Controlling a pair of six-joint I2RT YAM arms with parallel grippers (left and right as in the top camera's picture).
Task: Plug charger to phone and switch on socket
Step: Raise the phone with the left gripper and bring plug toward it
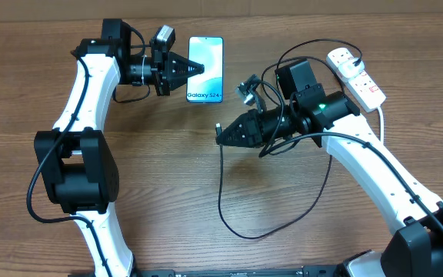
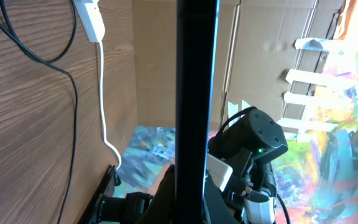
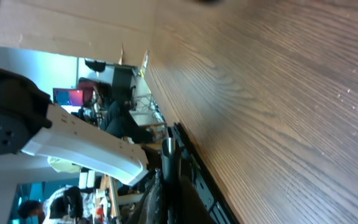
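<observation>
The charger point(image 1: 221, 177) loops slack on the tabletop point(image 1: 168, 200) — its connector tip is pinched in the narrow right gripper point(image 1: 219, 132). This looks like step 1 of 2: mating tip to port. Just beyond, near but apart, lies the phone point(image 1: 210, 58), its left edge clamped by the left gripper point(image 1: 197, 69). Next, the tip needs fine alignment with the Galaxy end. Farthest sits the socket point(image 1: 356, 77) — its switch comes afterward.

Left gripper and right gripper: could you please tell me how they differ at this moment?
The left gripper is shut on the phone's side edge; the right gripper is shut on the charger's connector tip. The left gripper points to the robot's right, the right gripper to its left. The left gripper sits farther out on the table than the right gripper. Both are shut.
</observation>
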